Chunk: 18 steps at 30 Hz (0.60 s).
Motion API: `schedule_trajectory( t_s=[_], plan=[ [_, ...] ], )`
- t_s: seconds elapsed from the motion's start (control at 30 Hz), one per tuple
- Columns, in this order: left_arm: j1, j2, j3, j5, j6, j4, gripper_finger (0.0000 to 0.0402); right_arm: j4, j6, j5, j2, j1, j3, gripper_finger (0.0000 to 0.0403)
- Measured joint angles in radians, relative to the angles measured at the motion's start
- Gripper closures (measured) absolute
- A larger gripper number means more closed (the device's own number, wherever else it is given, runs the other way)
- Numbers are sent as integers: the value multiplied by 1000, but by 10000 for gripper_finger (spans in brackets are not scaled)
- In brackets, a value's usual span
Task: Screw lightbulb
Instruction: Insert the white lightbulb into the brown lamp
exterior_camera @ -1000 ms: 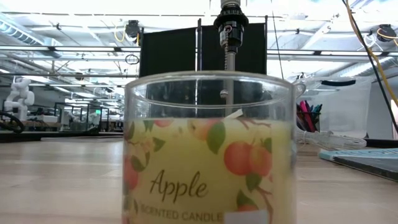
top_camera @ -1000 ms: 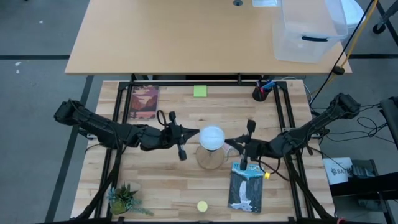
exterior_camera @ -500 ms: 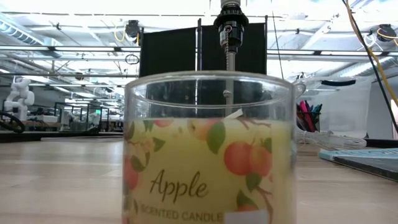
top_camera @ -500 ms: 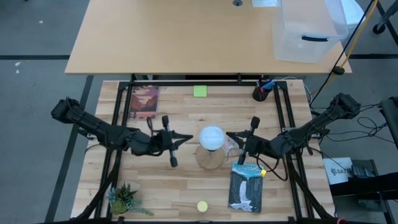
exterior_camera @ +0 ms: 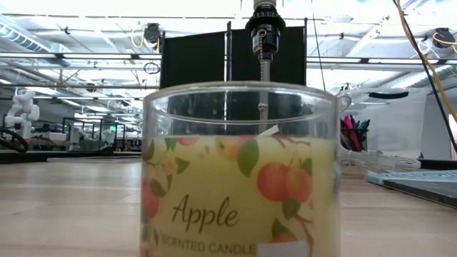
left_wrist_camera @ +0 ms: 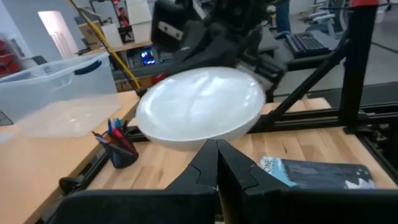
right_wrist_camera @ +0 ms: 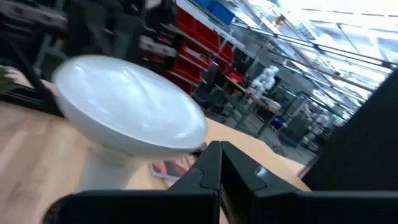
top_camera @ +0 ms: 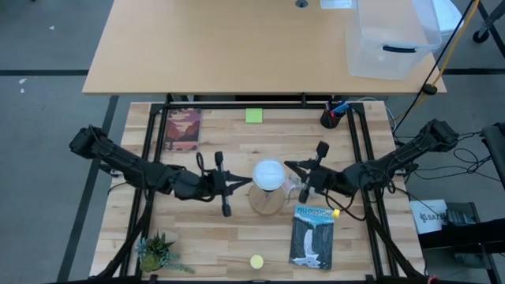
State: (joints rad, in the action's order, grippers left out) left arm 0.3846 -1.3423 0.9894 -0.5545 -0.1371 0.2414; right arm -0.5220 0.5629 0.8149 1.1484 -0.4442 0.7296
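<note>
Centrally, one lightbulb (top_camera: 269, 175) stands globe-up over the round wooden base (top_camera: 267, 201) in the middle of the table (top_camera: 237, 244). It sits between the two grippers. The left gripper (top_camera: 248, 182) points at it from the left, its tip just beside the globe's lower edge. The right gripper (top_camera: 289, 166) points at it from the right, its tip just beside the globe. Neither has hold of the bulb. Both pairs of jaws are pressed fully together, nothing between them; each wrist view shows the fingers meeting in a point just under the white globe.

Count, high view: one bulb, one wooden base, two books (a reddish book (top_camera: 183, 128) at the far left, a dark book (top_camera: 312, 237) at the near right), one green note (top_camera: 253, 116), one pen cup (top_camera: 330, 117), one small plant (top_camera: 156, 252), one small yellow disc (top_camera: 256, 261).

Low view: one Apple candle jar (exterior_camera: 241, 171) fills the foreground.
</note>
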Motion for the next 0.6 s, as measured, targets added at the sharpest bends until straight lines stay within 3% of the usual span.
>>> schedule_trajectory(
  t_s=[0.6],
  plan=[
    [-63,1,0,47,23,0,402,28,-29,-45,-2,-2,1,403]
  ],
)
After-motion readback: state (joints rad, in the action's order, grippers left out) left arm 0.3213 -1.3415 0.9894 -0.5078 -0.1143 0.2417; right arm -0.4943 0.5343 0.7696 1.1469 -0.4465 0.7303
